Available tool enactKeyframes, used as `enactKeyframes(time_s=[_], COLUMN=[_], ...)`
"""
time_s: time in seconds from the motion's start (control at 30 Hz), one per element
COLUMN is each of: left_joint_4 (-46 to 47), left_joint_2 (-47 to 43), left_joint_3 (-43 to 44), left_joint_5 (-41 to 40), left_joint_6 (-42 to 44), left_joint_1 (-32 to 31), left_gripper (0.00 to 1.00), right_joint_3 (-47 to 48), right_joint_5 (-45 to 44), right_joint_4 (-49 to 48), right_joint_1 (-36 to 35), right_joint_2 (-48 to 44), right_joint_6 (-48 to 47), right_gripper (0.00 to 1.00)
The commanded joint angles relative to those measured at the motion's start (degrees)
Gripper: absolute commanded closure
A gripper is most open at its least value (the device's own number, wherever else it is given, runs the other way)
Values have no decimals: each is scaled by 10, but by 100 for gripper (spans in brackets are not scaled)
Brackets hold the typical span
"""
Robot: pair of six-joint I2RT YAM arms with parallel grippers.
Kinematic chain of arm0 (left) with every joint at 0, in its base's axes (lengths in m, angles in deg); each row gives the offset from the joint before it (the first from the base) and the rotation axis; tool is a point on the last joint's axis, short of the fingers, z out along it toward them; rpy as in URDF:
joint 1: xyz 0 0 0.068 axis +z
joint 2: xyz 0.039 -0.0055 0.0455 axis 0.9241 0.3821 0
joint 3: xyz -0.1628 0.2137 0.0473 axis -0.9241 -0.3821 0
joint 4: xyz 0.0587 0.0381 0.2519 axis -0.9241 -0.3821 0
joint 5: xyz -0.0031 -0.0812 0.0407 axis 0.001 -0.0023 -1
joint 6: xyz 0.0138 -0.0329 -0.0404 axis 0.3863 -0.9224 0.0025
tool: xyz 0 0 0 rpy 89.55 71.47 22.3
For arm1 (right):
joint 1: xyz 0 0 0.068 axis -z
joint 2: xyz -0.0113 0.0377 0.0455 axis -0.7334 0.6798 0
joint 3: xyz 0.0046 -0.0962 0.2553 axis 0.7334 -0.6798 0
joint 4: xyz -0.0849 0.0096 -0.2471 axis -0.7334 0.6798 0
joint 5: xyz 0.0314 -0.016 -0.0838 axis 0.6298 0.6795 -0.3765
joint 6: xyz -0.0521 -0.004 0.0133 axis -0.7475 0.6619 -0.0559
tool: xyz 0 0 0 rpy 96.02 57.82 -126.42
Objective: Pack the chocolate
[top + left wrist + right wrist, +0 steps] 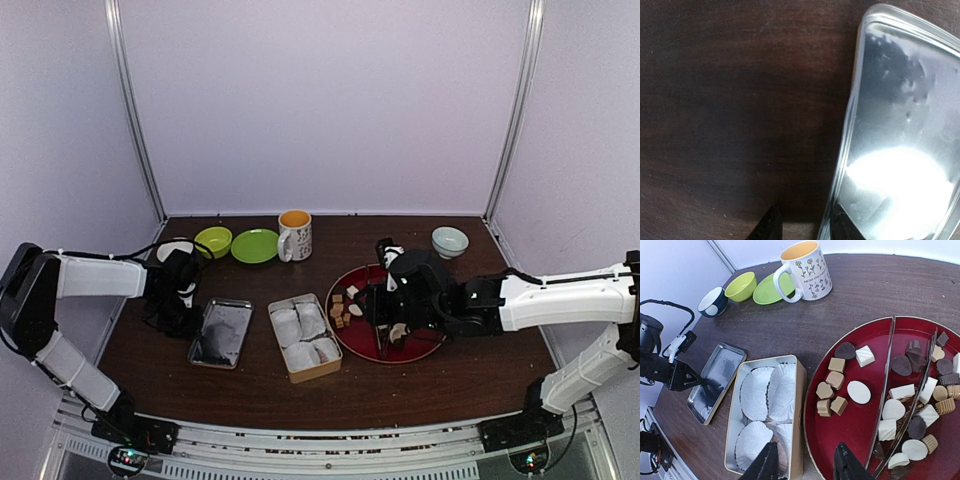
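The chocolate (835, 380) is many small tan, white and dark pieces on a red plate (860, 435); it also shows in the top view (340, 310). Thin dark tongs (885, 390) lie across the plate. A gold tin box (801, 405) with white paper liners (767, 390) stands left of the plate. My right gripper (805, 467) is open and empty, above the plate. My left gripper (805, 227) is open low on the table, its fingers either side of the left rim of the silver lid (900, 150).
The lid (220, 333) lies left of the box (290, 375). At the back stand a flowered mug (295, 235), a green plate (255, 246), a green bowl (213, 241), a dark blue bowl (175, 248) and a pale bowl (449, 240).
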Motion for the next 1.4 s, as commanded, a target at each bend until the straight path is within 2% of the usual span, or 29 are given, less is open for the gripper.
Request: enactKeyframes(time_s=[0.0, 0.13, 0.23, 0.57, 0.8, 0.93, 1.07, 1.13, 1.2, 1.37], left_joint_4=[54, 64, 88, 133, 135, 131, 153, 158, 176, 178], left_joint_2=[21, 36, 44, 80, 92, 97, 98, 100, 102, 122], left_joint_3=[0, 4, 2, 16, 33, 32, 28, 30, 30, 42], left_joint_5=[21, 36, 56, 106, 113, 120, 145, 158, 178, 193], left_joint_6=[-4, -3, -11, -37, -49, -56, -50, -50, -51, -38], left_joint_1=[2, 1, 1, -24, -55, -56, -57, -58, -59, -60], left_gripper=[69, 84, 100, 100, 100, 85, 75, 75, 75, 75], right_joint_3=[-9, -23, -33, -65, -47, -69, -60, -47, -34, -23], right_joint_5=[-12, -27, -26, -16, 109, 191, 209, 211, 210, 214], right_joint_4=[14, 17, 20, 17, -23, -65, -47, -37, -39, -94], right_joint_1=[11, 18, 26, 52, 38, 8, -56, -75, -87, -103], right_joint_2=[-20, -37, -51, -60, 12, 19, 46, 74, 101, 156], right_joint_6=[-12, -10, -9, -16, -27, -65, -126, -128, -123, -101], right_gripper=[62, 62, 63, 62, 62, 60, 61, 65, 75, 91])
